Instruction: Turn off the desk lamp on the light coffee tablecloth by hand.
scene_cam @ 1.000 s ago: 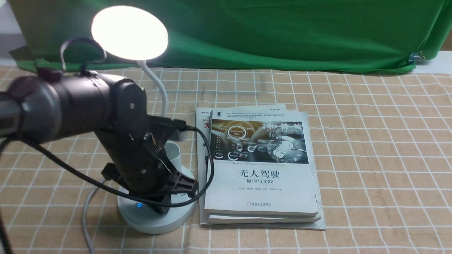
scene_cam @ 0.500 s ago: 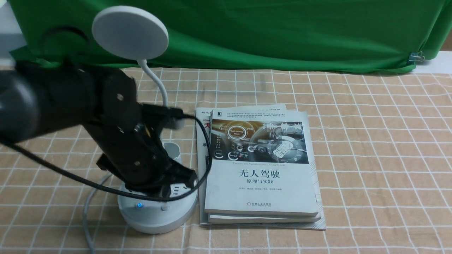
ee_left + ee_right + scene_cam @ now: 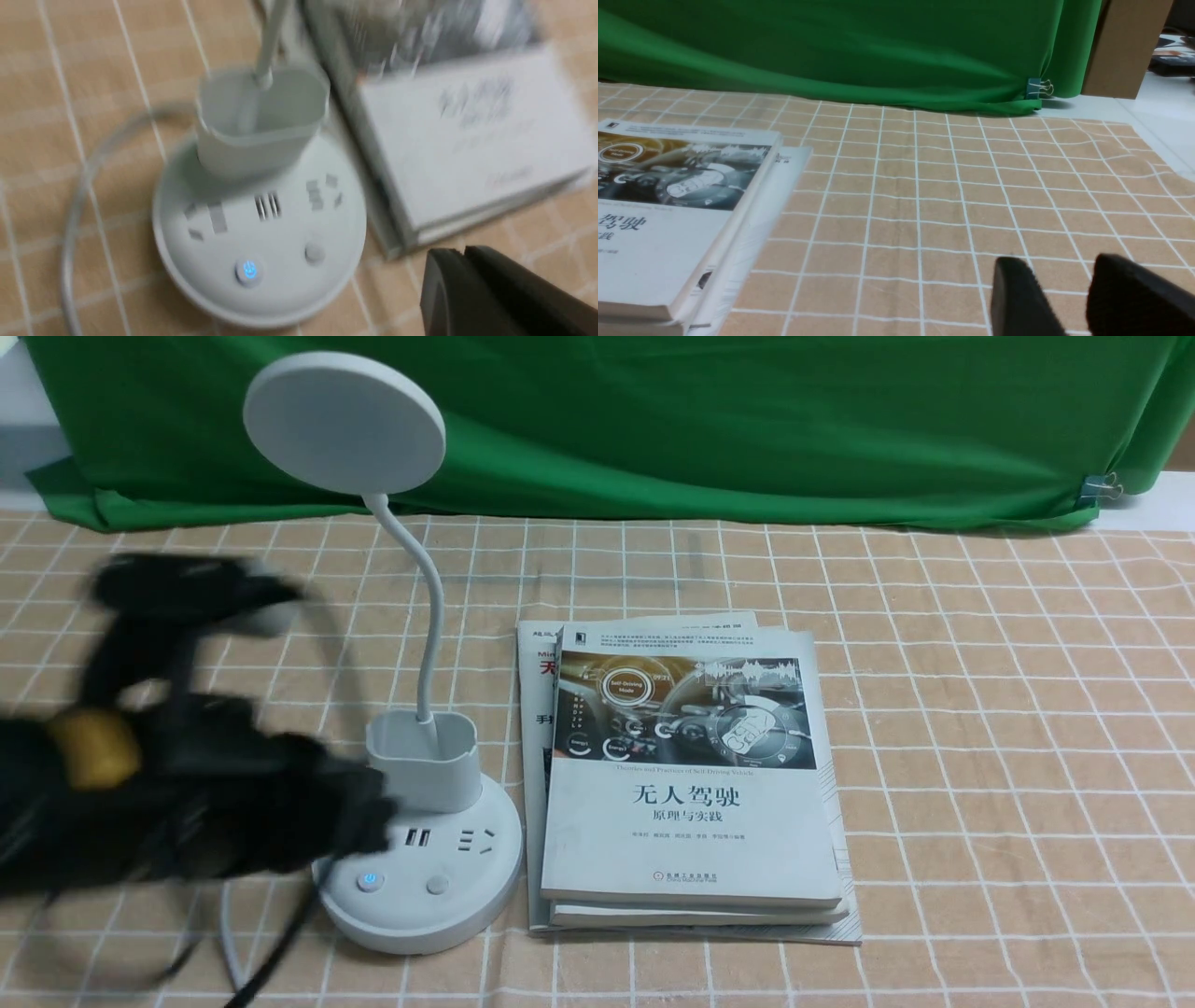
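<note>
The white desk lamp (image 3: 420,887) stands on the light coffee tablecloth (image 3: 980,709), and its disc head (image 3: 344,422) is dark. A small blue light shows on the base's button (image 3: 370,880). The hand, my black left arm, is blurred at the left, and its gripper (image 3: 369,821) is just left of the base and off it. In the left wrist view the lamp base (image 3: 259,233) lies beyond the gripper (image 3: 462,253), whose jaws are shut on nothing. My right gripper (image 3: 1057,273) hovers open over bare cloth.
A stack of books (image 3: 691,784) lies right beside the lamp base. A green cloth backdrop (image 3: 700,420) hangs along the far edge. The lamp's grey cord (image 3: 224,915) trails left of the base towards the near edge.
The lamp head went from lit to dark. My left arm lifted off the base and swung back to the left, uncovering the cup holder and the buttons.
</note>
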Available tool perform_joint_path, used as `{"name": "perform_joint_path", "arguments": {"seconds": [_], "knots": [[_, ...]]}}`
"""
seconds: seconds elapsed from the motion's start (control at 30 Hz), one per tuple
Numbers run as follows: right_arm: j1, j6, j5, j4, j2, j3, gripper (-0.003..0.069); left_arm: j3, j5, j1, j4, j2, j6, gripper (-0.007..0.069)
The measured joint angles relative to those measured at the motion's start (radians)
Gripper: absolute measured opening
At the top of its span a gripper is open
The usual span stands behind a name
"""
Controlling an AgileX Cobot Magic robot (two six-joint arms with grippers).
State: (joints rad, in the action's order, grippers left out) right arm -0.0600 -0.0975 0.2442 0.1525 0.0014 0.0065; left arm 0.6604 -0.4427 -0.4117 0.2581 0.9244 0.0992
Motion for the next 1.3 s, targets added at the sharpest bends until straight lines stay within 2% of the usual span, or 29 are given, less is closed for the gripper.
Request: {"name": "perform_joint_path", "arguments": {"seconds": [0.2,0.43,0.77,1.3], "knots": [[0.000,0.000,0.000,0.000,0.000,0.000,0.0242,-0.283,0.262,0.000,0.006,-0.324,-0.002,0.0017],[0.000,0.000,0.000,0.000,0.000,0.000,0.0242,-0.499,0.482,0.000,0.008,-0.556,-0.007,0.0017],[0.000,0.000,0.000,0.000,0.000,0.000,0.0242,-0.580,0.518,0.000,0.008,-0.590,-0.007,0.0017],[0.000,0.000,0.000,0.000,0.000,0.000,0.0242,-0.590,0.509,0.000,0.007,-0.590,-0.007,0.0017]]}}
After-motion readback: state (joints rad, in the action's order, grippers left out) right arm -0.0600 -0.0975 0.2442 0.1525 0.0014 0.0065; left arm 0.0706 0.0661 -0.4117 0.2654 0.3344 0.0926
